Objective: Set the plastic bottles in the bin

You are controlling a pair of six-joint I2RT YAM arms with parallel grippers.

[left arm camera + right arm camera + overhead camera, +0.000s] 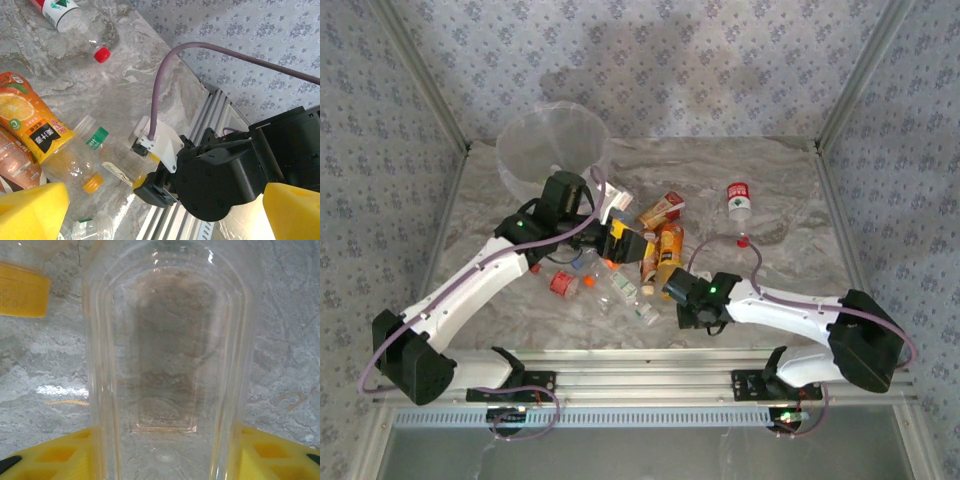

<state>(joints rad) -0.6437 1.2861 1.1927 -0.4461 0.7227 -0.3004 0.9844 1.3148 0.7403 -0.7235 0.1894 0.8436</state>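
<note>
Right gripper [160, 462] astride a clear bottle [167, 355] lying on the marble tabletop [285, 340]

Its yellow pads [45, 455] sit against both flanks of the bottle; whether they pinch firmly I cannot tell. The left gripper [625, 243] gapes wide over the heap of bottles [655, 250]; the bin [510, 170] stands at the far left, well apart from this bottle. Judged: squeeze gently, since the thin wall will likely buckle; lift straight up, clear of the yellow-orange cap [22, 287] beside it; carry high, minding the left arm [470, 285] between here and the bin.
</note>
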